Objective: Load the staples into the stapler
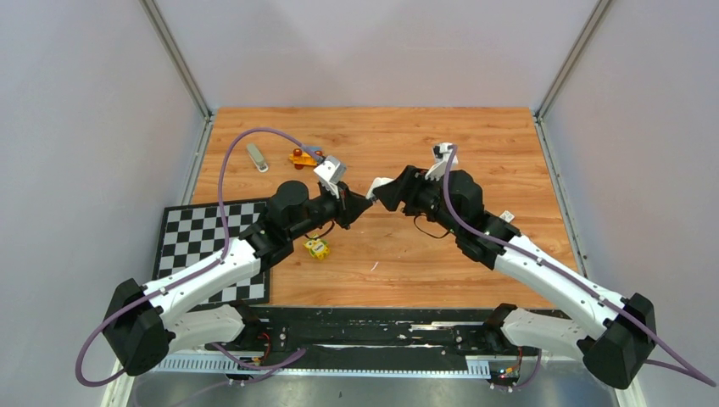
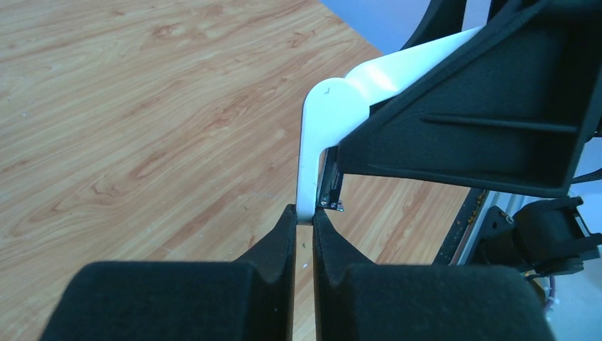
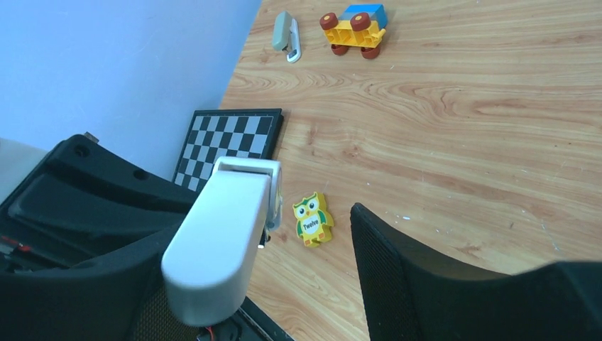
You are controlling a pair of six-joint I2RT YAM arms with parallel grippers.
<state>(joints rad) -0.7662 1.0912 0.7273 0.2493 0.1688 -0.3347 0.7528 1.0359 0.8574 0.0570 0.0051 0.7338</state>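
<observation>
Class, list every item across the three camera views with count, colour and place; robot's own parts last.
table: one, brown wood, under everything
chessboard: one, black-and-white, table's left near side
grey stapler: one, grey, far left
toy car: one, orange and blue, beside the grey stapler
owl block: one, yellow, right of the chessboard
white stapler: one, white, raised at centre between the grippers
left gripper: one, black, shut on the white stapler's end
right gripper: one, black, open around the white stapler
</observation>
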